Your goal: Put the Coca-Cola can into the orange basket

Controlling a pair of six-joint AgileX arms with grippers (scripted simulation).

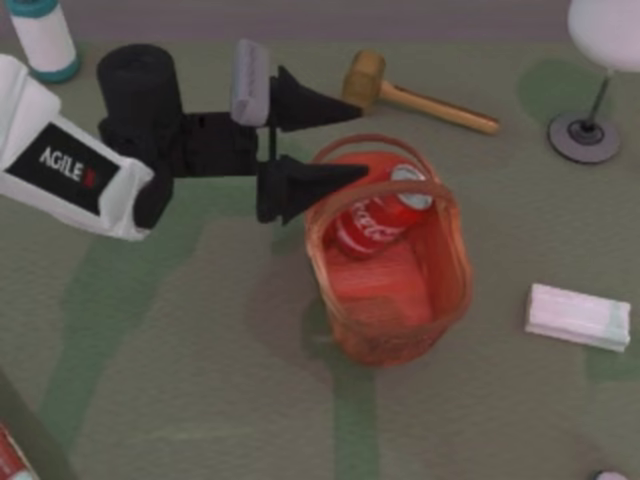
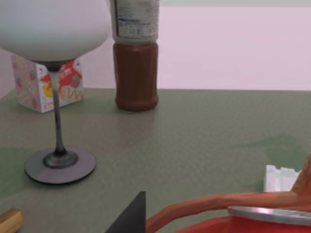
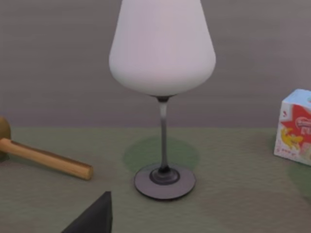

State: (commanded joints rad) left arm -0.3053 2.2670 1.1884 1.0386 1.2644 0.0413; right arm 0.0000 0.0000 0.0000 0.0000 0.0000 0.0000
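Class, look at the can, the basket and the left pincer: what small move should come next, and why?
Probably draw the left pincer up and back toward the table's left. The can already lies on its side inside the basket, and the open fingers, one over the rim, grip nothing, so only a clear retreat past the handle seems left.

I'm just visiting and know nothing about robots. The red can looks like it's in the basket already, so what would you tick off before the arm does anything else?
1. Coca-Cola can inside the orange basket: ok, it lies tilted within the walls.
2. Left pincer let go of the can: ok, fingers spread wide, one over the basket's rim, none touching the can.
3. Basket upright on the table: ok.
4. Basket handle clear of the pincer's way back: cannot tell, the lower finger is close to it.
5. Wooden mallet near the upper finger: ok, apart.
6. Right arm out of the way: ok, absent from the top view.
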